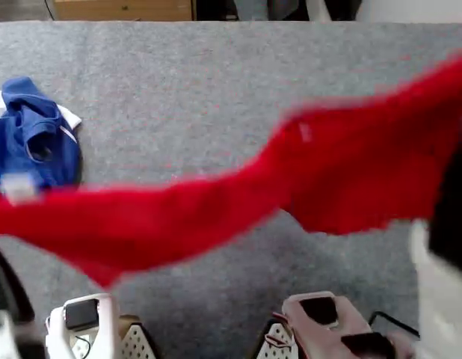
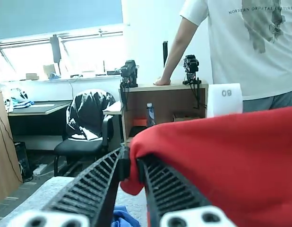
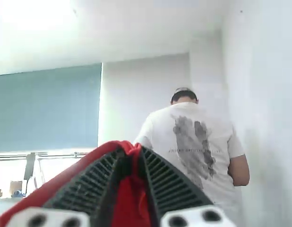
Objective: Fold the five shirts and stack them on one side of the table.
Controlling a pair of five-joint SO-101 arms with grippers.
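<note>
A red shirt hangs stretched across the table in the high view, held up high from both ends. My left gripper is shut on one edge of the red shirt, the cloth pinched between its black ribbed fingers. My right gripper is shut on another part of the red shirt, raised well above the table. A blue shirt with white trim lies crumpled at the table's left side, and a bit of the blue shirt shows below the left gripper.
The table is covered with grey felt. Both arm bases stand at the near edge. A wooden cabinet sits beyond the far edge.
</note>
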